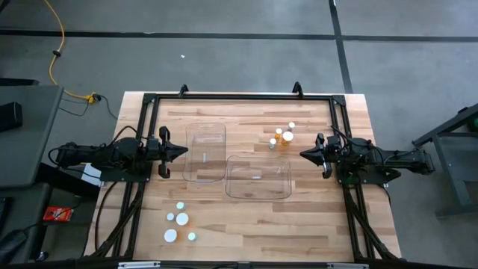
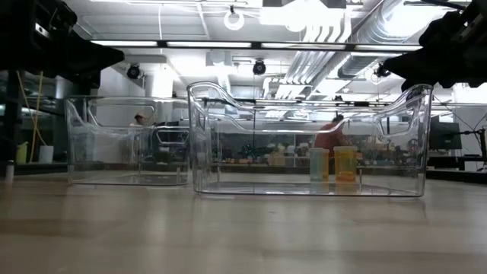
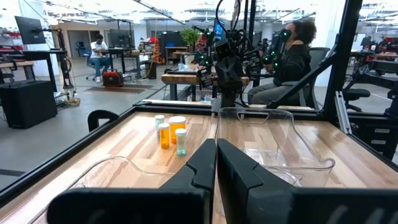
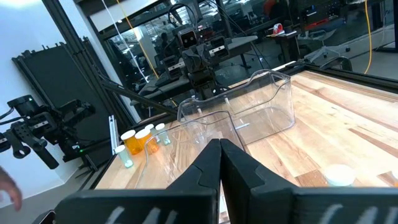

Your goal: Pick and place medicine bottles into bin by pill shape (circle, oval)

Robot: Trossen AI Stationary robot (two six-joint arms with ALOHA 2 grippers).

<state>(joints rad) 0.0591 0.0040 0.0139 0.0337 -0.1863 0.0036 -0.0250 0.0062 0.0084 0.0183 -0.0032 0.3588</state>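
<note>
left hand (image 1: 184, 152) clenched, hovering mid-left | right hand (image 1: 302, 155) clenched, hovering mid-right | medicine bottles (image 1: 281, 137) sitting upper-right and lower-left on counter (image 1: 314, 224) | two clear bins (image 1: 258, 178) center

A wooden table (image 1: 246, 224) of pale planks, edged by a black frame (image 1: 239, 97), is seen from above. 2 clear plastic bins are set on it near the middle: one bin (image 1: 206, 152) stands upright lengthwise, and the other bin (image 1: 258, 178) lies just beside it, toward the right arm and slightly nearer the front edge. Beyond that second bin, toward the far edge, a cluster of medicine bottles (image 1: 282, 137) is placed, amber and pale ones with white caps. A second group of bottles (image 1: 179, 223), about 5 white caps, is placed well apart from the bins, near the front edge on the left arm's side.
</note>
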